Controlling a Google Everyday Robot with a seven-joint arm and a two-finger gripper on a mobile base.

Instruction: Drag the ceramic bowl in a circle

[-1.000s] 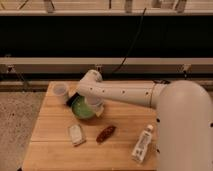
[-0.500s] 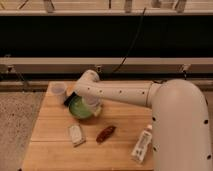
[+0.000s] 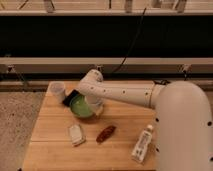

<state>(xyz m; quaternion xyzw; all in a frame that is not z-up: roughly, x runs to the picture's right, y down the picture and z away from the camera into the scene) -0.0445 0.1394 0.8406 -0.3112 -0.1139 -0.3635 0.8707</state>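
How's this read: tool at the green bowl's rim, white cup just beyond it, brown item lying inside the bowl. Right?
Not quite. The camera view shows the brown item on the wooden table, apart from the ceramic bowl, nearer the camera. The rest holds: the tool is at the bowl's rim, the white cup just beyond it.

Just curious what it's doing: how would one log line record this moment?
pincer: at rim of ceramic bowl, on side away from white cup | ceramic bowl: upright on wooden table
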